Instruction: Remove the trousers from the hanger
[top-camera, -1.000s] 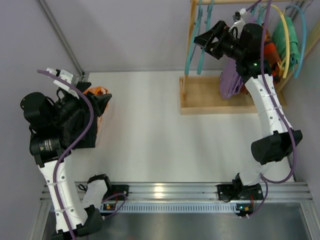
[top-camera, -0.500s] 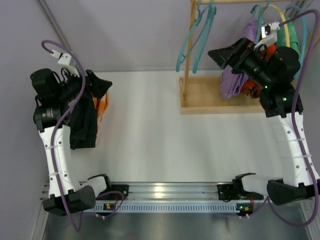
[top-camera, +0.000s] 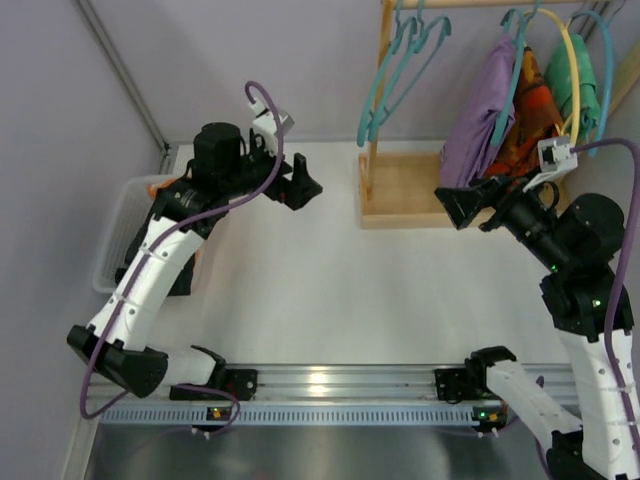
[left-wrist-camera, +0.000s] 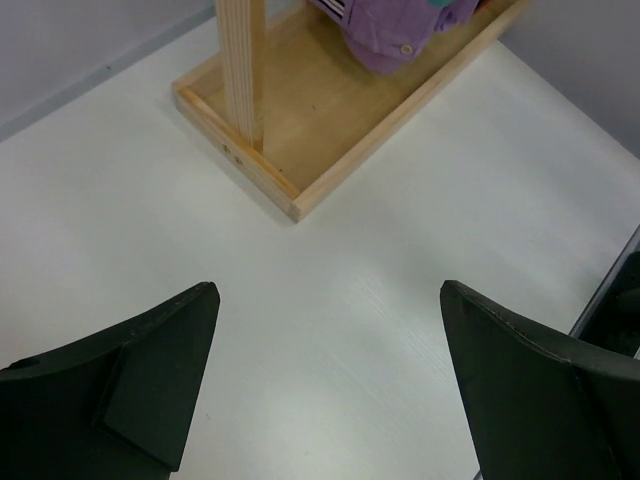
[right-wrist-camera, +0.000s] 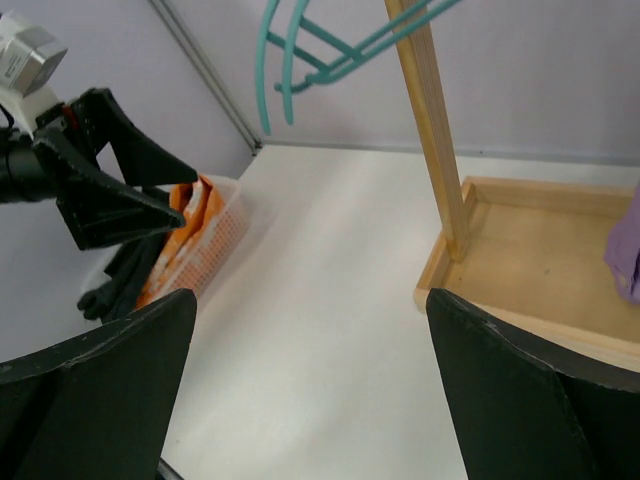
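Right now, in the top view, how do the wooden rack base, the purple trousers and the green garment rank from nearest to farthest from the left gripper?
Measured from the left gripper, which is open and empty:
1. Wooden rack base, just to its right.
2. Purple trousers, hanging above the base, further right.
3. Green garment, hanging at the far right.

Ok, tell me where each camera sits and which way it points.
Top external: above and behind the arms, looking down at the table; left gripper and right gripper show, open.
Left wrist: on the left arm, facing down at the wooden rack base; left fingers frame it.
Right wrist: on the right arm, facing across the table at the basket; right fingers and left gripper show.
Shared: both wrist views catch the wooden rack base and purple garment.
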